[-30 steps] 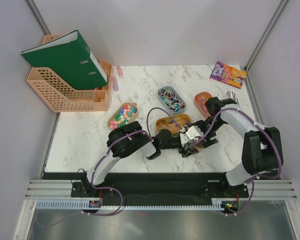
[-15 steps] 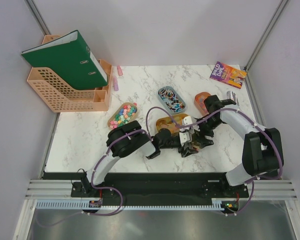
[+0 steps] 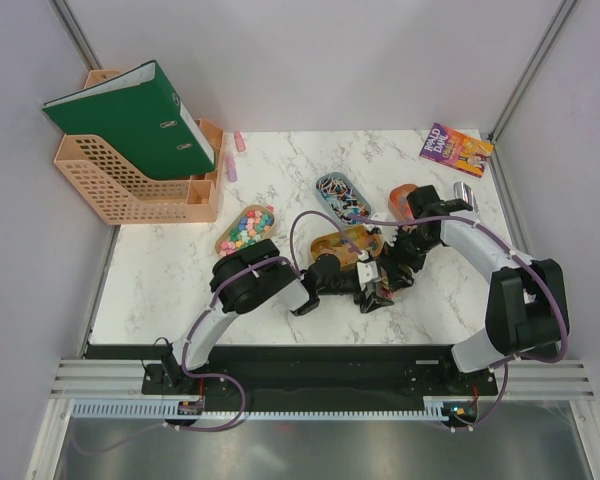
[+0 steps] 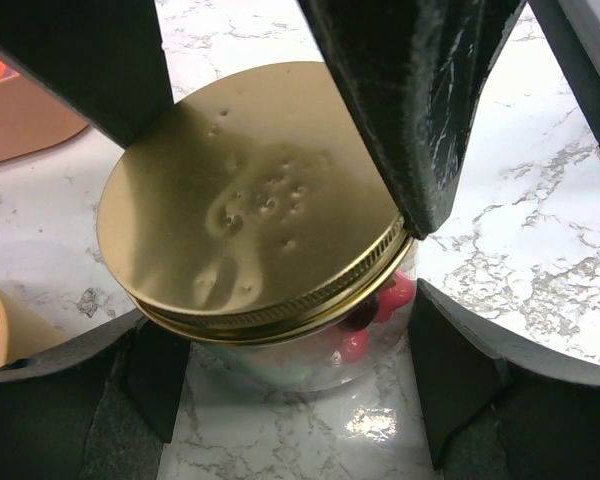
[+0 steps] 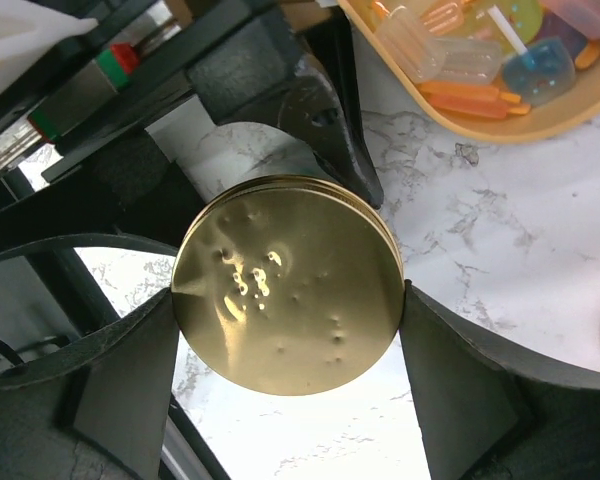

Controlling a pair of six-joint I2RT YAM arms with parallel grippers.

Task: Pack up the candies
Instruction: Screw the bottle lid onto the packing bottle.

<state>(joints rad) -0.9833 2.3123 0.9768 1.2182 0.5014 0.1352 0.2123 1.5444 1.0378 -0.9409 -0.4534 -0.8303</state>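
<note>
From above, my two arms meet near the front middle of the marble table (image 3: 160, 270). My left claw (image 3: 370, 292) comes in from the left and my right claw (image 3: 388, 270) from the right. They are so close together that the jar between them is mostly hidden. Most of the candies (image 3: 246, 231) lie in an oval tray (image 3: 221, 248) well off to the left, near the peach file rack (image 3: 130, 185), and neither claw touches them.

In the left wrist view, my own two pads (image 4: 150, 375) are pressed against the clear jar (image 4: 280, 362) from either side, below its gold lid (image 4: 250, 200). I hold low so the rim is free and the jar cannot turn on the table. The right claw's fingers (image 4: 410, 100) reach in from the top to the lid's edge. The lid sits a little tilted, so I judge it is not screwed home. A few pink sweets (image 4: 380, 300) show through the glass under it.

In the right wrist view, my right claw is pinching the lid across its full width, one finger (image 5: 120, 390) at each side of the disc, which is why the jaws stand so wide. A left finger (image 5: 335, 130) runs under the lid to the jar. I cannot tell whether the lid is going on or coming off. Either way, the tray's candies are not yet packed. Just beyond lies a tan tray (image 5: 500, 128) of plastic pieces.
</note>
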